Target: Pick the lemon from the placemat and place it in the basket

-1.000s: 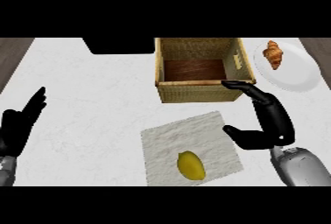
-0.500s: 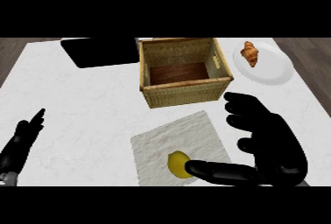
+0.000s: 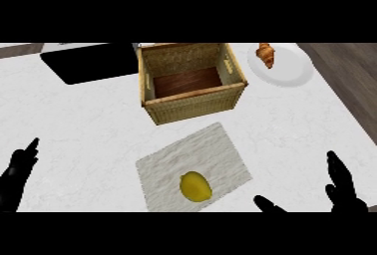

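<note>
- While the lemon [image 3: 196, 186] lies on the placemat [image 3: 193, 167], near its front edge, nothing touches it.
- Likely light, stiff-skinned, a bit slippery and apt to roll: best taken across its narrow middle.
- Right hand [image 3: 340, 189] sits low at the right, fingers straight and spread, thumb toward the lemon, holding nothing.
- Left hand [image 3: 18, 174] rests open at the left edge.
- White table [image 3: 81, 124] is flat; the basket [image 3: 193, 103] stands open-topped just behind the placemat.
- A croissant [image 3: 266, 54] sits on a plate [image 3: 288, 73] beside the basket.

Both the left hand [image 3: 18, 177] and right hand [image 3: 340, 188] are cropped below.
</note>
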Robot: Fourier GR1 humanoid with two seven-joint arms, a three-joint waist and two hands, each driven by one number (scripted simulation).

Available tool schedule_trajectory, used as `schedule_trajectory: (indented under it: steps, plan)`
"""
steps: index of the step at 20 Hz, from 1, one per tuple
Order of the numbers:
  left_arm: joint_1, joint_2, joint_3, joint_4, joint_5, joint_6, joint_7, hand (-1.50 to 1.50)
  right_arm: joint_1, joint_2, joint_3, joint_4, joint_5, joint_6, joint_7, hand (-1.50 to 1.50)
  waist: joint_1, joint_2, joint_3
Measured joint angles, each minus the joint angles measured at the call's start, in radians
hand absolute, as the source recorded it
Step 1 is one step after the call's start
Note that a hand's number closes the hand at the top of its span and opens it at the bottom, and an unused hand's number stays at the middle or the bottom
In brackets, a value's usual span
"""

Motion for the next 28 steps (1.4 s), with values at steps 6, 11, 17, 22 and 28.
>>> schedule_trajectory:
  steps: [6,11,17,22,28]
  plan:
    - [0.006,-0.016,-0.017,-0.027,-0.015,0.014,-0.008,0.00,0.343,-0.092,0.083,-0.026,0.231,-0.060,-0.105,-1.50,0.035,0.013,-0.002]
    - [-0.004,-0.030,-0.041,-0.048,-0.035,0.017,-0.008,0.00,0.615,-0.065,0.174,-0.042,0.375,-0.206,-0.199,-1.50,0.080,0.023,-0.001]
    - [-0.055,-0.042,-0.077,-0.075,-0.062,0.000,0.026,0.00,0.819,-0.016,0.274,0.015,0.409,-0.403,-0.277,-1.50,0.142,0.034,0.001]
    - [-0.096,-0.068,-0.096,-0.069,-0.089,-0.007,0.037,0.00,0.799,-0.020,0.315,0.098,0.348,-0.500,-0.297,-1.50,0.182,0.042,0.002]
    - [-0.119,-0.098,-0.100,-0.042,-0.119,-0.012,0.028,0.00,0.687,0.004,0.343,0.195,0.286,-0.556,-0.323,-1.50,0.204,0.046,0.001]
